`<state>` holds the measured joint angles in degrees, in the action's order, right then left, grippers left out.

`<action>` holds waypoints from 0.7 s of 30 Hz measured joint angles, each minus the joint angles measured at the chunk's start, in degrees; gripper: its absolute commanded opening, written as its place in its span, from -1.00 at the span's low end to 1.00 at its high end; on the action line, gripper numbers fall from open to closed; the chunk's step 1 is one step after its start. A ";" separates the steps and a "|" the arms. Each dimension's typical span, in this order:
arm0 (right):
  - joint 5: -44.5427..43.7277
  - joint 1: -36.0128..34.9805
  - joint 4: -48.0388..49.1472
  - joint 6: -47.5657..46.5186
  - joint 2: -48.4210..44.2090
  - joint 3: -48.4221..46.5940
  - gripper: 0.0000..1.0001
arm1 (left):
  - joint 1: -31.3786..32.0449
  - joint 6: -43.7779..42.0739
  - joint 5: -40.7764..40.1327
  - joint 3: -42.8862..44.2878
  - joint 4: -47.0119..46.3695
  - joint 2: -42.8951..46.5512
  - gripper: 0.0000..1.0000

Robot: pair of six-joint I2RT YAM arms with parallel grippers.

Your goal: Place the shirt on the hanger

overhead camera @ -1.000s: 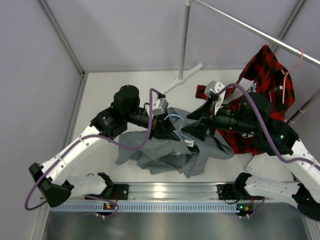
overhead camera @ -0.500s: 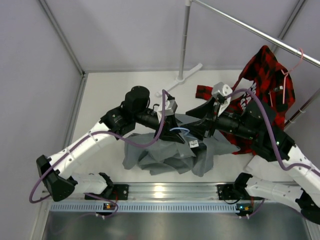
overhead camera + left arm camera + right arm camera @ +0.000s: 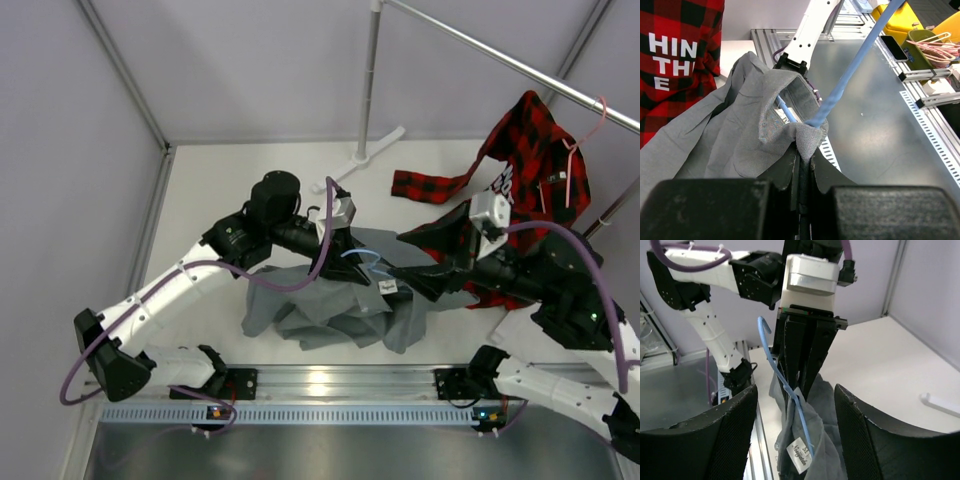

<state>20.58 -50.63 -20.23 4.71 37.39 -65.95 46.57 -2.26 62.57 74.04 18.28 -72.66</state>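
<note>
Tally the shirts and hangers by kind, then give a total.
Shirts: 2 (grey shirt, red plaid shirt)
Hangers: 2 (light-blue hanger, pink hanger)
Total: 4

On my left wrist camera, at ten o'clock, the red-and-black plaid shirt (image 3: 685, 20) carries white block letters, cut off: "HIN", "TH", "E". On my right wrist camera, at six o'clock, the small white sewn-in tag (image 3: 799, 456) on the grey thin-fabric shirt (image 3: 822, 440) bears script too small to read.
</note>
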 measured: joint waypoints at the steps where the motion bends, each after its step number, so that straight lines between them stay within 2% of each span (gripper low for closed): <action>1: 0.87 0.00 -0.13 -0.26 1.49 -0.20 0.19 | 0.04 0.07 0.13 0.09 0.00 -0.13 -1.00; 5: 4.92 0.00 -0.02 -0.70 7.61 -1.07 0.15 | 0.11 0.68 0.46 0.31 0.00 -0.72 -1.00; 6: 5.66 0.00 0.11 -0.72 8.68 -1.38 0.06 | 0.15 0.90 0.46 0.46 0.00 -0.96 -1.00; 7: 6.58 0.00 0.48 -0.74 10.12 -1.73 -0.14 | 0.17 1.07 0.42 0.63 -0.02 -1.14 -1.00; 8: 7.26 0.00 0.98 -0.94 11.45 -1.90 -0.43 | 0.22 1.22 0.42 0.79 -0.02 -1.31 -1.00; 9: 7.87 0.00 1.40 -1.18 12.48 -1.92 -0.99 | 0.26 1.40 0.20 0.96 -0.02 -1.46 -1.00; 13: 8.07 0.00 2.40 -0.61 13.62 -1.92 -1.00 | 0.26 2.12 -0.66 1.11 -0.09 -1.51 -1.00; 15: 7.56 0.00 3.37 -0.61 13.20 -1.53 -1.00 | 0.33 2.16 -1.25 1.57 -0.07 -1.38 -0.46; 16: 7.04 0.00 4.00 -0.52 12.79 -1.18 -1.00 | 0.33 1.92 -2.29 1.86 -0.04 -1.31 -0.03; 17: 6.29 0.00 4.17 -0.44 12.37 -1.07 -1.00 | 0.42 1.75 -3.63 2.12 0.13 -1.16 0.94; 21: 1.95 0.00 4.11 -0.48 10.34 -1.07 -1.00 | 0.48 2.12 -13.33 4.20 2.27 0.48 0.96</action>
<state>22.52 -50.63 -16.12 4.23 47.72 -67.02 47.05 -0.14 49.23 78.24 20.56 -72.18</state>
